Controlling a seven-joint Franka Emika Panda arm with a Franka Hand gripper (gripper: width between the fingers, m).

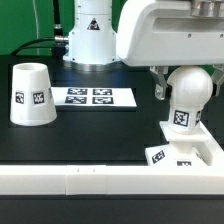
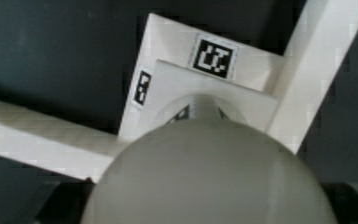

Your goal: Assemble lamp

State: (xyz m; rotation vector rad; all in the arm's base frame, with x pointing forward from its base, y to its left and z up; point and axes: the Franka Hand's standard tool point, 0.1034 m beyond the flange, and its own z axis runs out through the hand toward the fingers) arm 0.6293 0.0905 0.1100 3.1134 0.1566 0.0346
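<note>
Round white bulb point(image 1: 186, 98) sits clamped in the gripper point(image 1: 186, 88), neck down, directly over the square base point(image 1: 182, 154). Wrist view is mostly bulb, so neck-to-socket contact is prob. unclear. Shade point(image 1: 31, 95) stands well apart from base, beyond the marker board point(image 1: 93, 97). Step: seating bulb; next, twist and let go.

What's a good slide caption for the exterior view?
Gripper holds the bulb on the square base; shade waits beside the marker board.
</note>
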